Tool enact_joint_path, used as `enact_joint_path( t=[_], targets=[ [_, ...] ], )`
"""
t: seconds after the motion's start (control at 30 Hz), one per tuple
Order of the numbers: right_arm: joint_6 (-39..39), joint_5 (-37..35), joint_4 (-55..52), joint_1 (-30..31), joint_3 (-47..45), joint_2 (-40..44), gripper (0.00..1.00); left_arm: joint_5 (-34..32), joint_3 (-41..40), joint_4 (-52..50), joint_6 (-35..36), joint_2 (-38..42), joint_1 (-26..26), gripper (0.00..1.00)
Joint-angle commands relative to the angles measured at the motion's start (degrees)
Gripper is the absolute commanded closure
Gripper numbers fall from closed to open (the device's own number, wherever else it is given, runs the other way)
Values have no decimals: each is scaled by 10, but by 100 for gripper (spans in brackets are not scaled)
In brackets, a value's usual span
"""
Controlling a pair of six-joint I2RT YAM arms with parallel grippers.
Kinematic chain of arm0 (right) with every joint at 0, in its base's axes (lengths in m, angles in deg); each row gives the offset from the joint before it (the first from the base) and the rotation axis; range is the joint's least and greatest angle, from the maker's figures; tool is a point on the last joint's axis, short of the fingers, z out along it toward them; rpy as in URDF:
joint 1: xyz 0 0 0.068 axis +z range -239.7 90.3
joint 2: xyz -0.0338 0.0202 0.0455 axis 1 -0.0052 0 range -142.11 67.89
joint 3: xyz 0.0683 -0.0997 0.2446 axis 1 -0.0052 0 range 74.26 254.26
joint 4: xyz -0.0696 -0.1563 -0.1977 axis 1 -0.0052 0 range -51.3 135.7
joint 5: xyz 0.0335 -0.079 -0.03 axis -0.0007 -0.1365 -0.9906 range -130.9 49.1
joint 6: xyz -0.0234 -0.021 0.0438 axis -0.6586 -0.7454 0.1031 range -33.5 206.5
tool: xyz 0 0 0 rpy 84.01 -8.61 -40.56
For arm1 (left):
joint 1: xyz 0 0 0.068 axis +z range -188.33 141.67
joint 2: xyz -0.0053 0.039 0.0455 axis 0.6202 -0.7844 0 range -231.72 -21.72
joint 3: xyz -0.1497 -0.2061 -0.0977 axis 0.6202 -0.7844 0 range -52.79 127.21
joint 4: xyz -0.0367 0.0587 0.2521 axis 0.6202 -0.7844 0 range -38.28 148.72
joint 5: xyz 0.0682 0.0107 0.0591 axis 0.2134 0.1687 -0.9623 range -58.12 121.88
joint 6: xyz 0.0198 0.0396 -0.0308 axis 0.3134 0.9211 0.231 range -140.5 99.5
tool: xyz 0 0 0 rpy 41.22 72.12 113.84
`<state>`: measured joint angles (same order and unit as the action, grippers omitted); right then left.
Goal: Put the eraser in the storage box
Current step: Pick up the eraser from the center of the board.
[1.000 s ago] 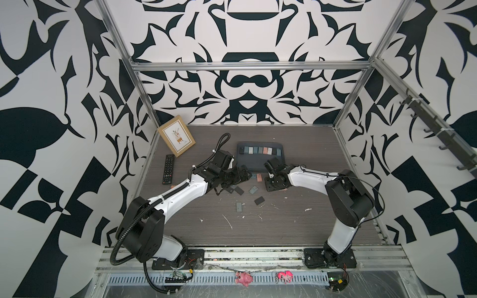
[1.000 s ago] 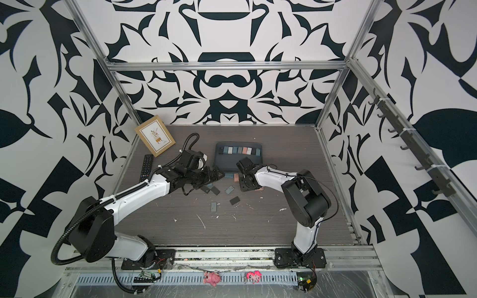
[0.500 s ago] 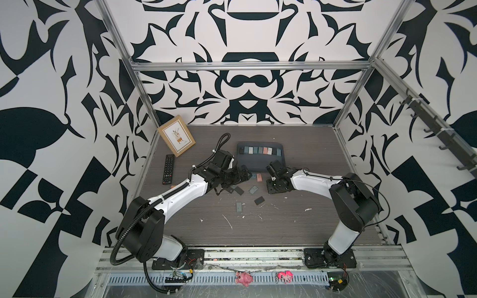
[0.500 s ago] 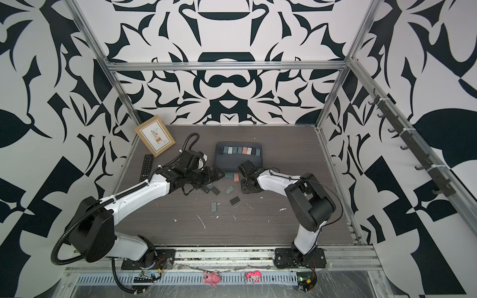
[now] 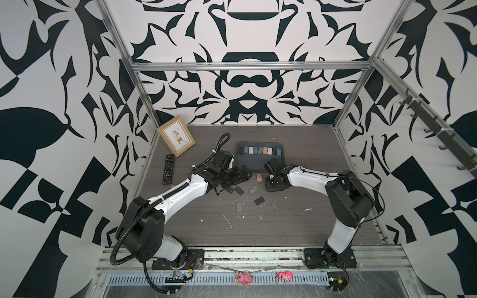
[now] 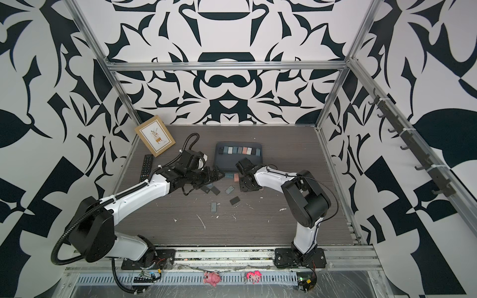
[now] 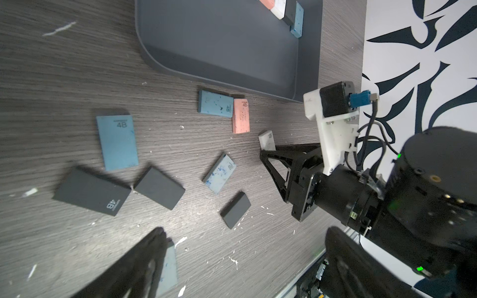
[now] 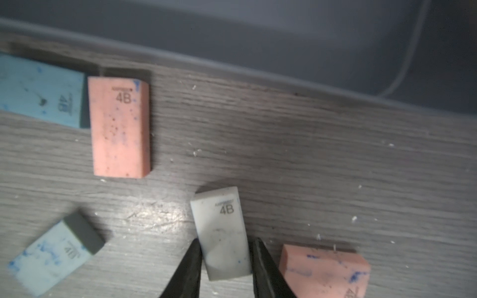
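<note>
Right fingers [image 8: 191,265] have narrowed around the white eraser [image 8: 222,232], flanking its long sides on the surface [image 8: 309,154]; whether they pinch it I cannot tell. The box [image 8: 284,38] lies just beyond. Left fingers [image 7: 139,263] gape wide, empty.

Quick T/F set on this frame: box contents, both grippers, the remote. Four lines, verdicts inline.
1. The storage box holds a row of erasers. True.
2. The right gripper has its jaws on either side of a pink eraser. False: they flank the white eraser; whether they pinch it cannot be told.
3. The left gripper is shut on a black eraser. False: it is wide open and holds nothing.
4. The remote lies on the table near the picture frame. True.
</note>
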<state>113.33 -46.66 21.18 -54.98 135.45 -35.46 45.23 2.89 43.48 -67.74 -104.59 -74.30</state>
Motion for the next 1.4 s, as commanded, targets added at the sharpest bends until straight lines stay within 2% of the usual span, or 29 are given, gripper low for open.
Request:
enact_joint_path(
  t=[0.0,0.23,0.43,0.63,0.83,1.07,1.37],
  targets=[
    [-7,-3,-40,3,-9,-43,65,6,-9,-2,5,11,-1,1],
    [-17,-14,-50,1,12,-57,58,9,-7,-2,6,7,-1,1],
    [-27,-12,-55,-3,30,-69,57,9,-6,-3,7,6,-1,1],
    [-21,-8,-60,-3,35,-65,72,7,-7,-4,7,7,-1,1],
    [-14,-14,-66,-2,28,-42,79,8,-10,-3,7,8,-1,1],
    [-18,-6,-105,-9,70,-12,80,3,7,-14,24,8,0,1],
    [-31,15,-169,-59,206,-5,80,17,111,-67,86,-31,23,1]
  ],
)
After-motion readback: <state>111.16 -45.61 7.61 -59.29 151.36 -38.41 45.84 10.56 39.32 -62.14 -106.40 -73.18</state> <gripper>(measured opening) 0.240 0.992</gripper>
